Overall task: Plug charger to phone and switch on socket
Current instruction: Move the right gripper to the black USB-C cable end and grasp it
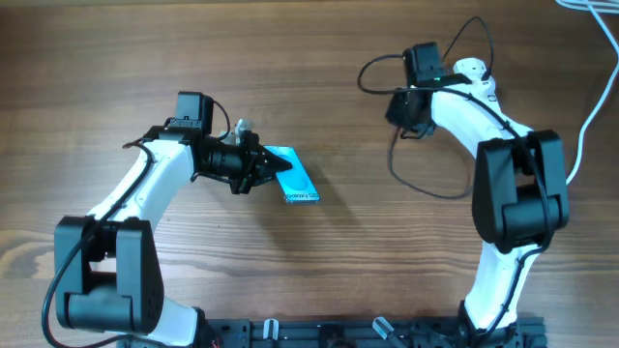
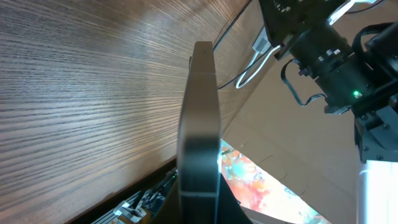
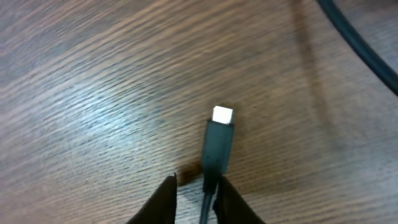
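The task stands at its early middle: only the smartphone is in hand, and nothing is joined. The left tool (image 1: 263,168) is closed on one end of the small rectangular smartphone with the bright cyan screen (image 1: 298,177), a little left of the middle of the wooden tabletop (image 1: 348,271). The left wrist view shows the smartphone only edge-on, and I cannot tell whether it rests on the wood or is held just above it. The right tool (image 3: 198,198) is closing on the long thin black charger cable (image 3: 217,146) just behind its metal-tipped connector, which points out over bare wood near the far edge, right of the middle. Connector and smartphone are well apart, so the plugging-in is not yet done. The white elongated power strip (image 1: 472,70) seems to lie at the far edge, largely hidden by the right arm, its thick white cord (image 1: 592,53) running to the far right corner. Its switch is not visible, so I judge that step is also left to do.
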`<state>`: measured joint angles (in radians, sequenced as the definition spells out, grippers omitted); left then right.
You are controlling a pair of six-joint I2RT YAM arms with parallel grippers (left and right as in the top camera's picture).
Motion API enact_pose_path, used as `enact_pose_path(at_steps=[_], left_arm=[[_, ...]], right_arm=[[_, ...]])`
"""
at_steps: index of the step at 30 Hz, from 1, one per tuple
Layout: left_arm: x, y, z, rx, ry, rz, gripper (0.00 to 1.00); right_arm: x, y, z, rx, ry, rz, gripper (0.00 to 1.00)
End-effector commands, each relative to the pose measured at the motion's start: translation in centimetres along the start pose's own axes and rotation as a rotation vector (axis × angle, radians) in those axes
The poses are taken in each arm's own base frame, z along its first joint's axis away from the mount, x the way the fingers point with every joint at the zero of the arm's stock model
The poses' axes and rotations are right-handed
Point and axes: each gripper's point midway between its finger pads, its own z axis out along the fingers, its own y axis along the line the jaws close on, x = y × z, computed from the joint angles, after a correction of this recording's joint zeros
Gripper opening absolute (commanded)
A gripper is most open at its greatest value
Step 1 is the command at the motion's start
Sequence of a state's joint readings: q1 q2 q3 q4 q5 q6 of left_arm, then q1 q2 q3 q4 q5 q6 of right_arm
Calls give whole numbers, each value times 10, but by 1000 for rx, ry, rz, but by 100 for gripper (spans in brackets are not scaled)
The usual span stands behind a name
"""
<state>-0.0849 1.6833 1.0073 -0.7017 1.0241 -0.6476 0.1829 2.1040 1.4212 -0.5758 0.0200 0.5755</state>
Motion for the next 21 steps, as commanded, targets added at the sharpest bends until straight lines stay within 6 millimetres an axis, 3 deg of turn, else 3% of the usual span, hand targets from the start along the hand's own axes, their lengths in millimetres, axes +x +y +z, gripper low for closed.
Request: enact_pose_path(at_steps=[1,4,6,8,9,11,15,18,21], left_arm=[[6,-8,0,39,31,27,4],[6,-9,0,39,31,28,4],[6,-8,0,39,31,27,4],[6,-8,0,39,31,28,4],[6,-8,0,38,32,27,4],[7,-7,0,35,36,18,4],[7,-7,0,34,37,15,4],[7,-7,0,34,37,15,4],[7,-7,0,34,37,15,4]], right_arm=[[46,27,21,-7,94,-317,5],[80,34,17,21,178,-396,5],[125,40,7,2,329,-439,4],[150,46,0,-4,400,-469,8],[153,49,0,4,390,-488,20],[149,52,2,0,368,-488,34],[124,45,9,46,276,-440,50],[111,45,11,70,216,-452,52],[118,39,12,83,244,-453,41]])
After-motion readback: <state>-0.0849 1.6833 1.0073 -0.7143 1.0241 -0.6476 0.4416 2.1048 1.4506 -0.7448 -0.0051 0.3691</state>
